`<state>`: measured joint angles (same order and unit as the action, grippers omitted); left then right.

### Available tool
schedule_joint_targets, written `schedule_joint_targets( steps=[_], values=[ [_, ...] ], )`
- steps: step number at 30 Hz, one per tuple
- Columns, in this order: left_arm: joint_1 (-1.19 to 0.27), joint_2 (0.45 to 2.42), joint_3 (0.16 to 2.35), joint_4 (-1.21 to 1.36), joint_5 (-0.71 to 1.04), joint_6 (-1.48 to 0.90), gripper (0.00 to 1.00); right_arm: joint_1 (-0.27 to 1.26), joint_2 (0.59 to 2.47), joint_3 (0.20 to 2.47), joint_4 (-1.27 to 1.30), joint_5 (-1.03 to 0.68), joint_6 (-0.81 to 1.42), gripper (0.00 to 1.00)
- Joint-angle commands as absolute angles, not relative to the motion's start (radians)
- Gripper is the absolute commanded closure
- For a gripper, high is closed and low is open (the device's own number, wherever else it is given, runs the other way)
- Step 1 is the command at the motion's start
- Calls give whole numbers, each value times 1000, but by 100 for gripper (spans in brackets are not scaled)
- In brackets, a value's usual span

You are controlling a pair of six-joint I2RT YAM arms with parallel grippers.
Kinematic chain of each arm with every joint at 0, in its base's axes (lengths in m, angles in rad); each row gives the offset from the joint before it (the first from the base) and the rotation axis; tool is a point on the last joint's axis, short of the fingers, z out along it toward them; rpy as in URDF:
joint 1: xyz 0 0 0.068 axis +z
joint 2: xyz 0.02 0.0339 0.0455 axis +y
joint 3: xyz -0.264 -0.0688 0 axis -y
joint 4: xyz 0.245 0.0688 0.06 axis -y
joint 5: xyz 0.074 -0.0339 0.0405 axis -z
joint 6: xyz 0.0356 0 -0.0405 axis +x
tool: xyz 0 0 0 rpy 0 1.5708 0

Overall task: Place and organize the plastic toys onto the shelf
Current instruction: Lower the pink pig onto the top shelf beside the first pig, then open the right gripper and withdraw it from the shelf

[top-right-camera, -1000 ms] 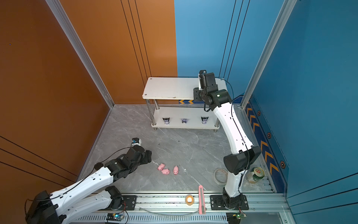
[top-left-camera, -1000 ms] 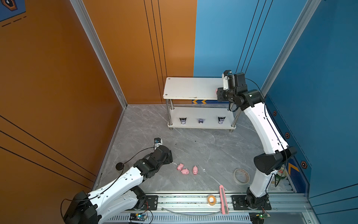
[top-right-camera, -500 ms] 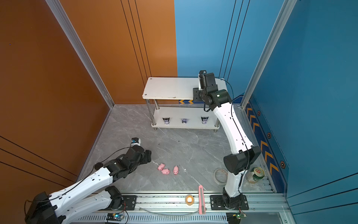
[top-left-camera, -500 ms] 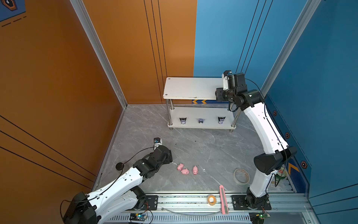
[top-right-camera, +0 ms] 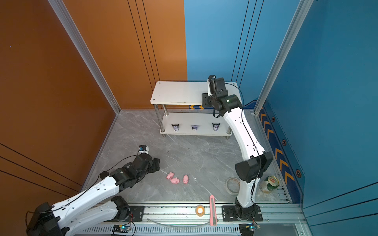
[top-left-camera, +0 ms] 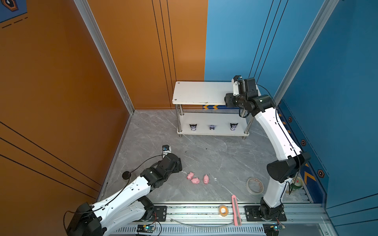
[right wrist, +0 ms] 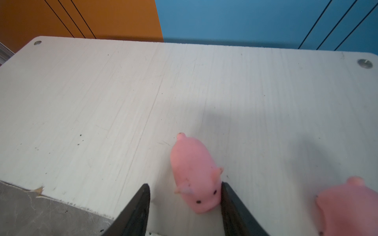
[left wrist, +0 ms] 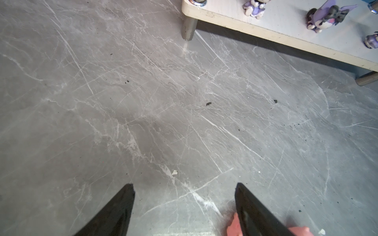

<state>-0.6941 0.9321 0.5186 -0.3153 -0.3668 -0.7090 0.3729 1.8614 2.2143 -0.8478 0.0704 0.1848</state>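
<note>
The left arm [top-left-camera: 131, 190] and right arm [top-left-camera: 274, 126] share one build: long links in smooth white shells dotted with small dark holes, blocky black joints and wrists, and a black base plate [top-left-camera: 250, 212] with screws at the corners. A thin black cable [top-left-camera: 147, 158] runs along each arm, the left one's past a round black puck [top-left-camera: 126, 175]. A green light [top-right-camera: 228, 100] glows on the right wrist. The fingers [left wrist: 114, 212] are flat, black and tapered.
</note>
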Motion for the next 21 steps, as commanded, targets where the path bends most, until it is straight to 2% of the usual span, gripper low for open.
schedule_joint_targets(
  steps=[1,21],
  values=[
    [-698,918,519,-332,-392,-721,21,382,1831,2181,-851,43,205,44],
    [-701,906,529,-342,-385,-721,21,407,1762,2130,-850,79,207,45]
  ],
)
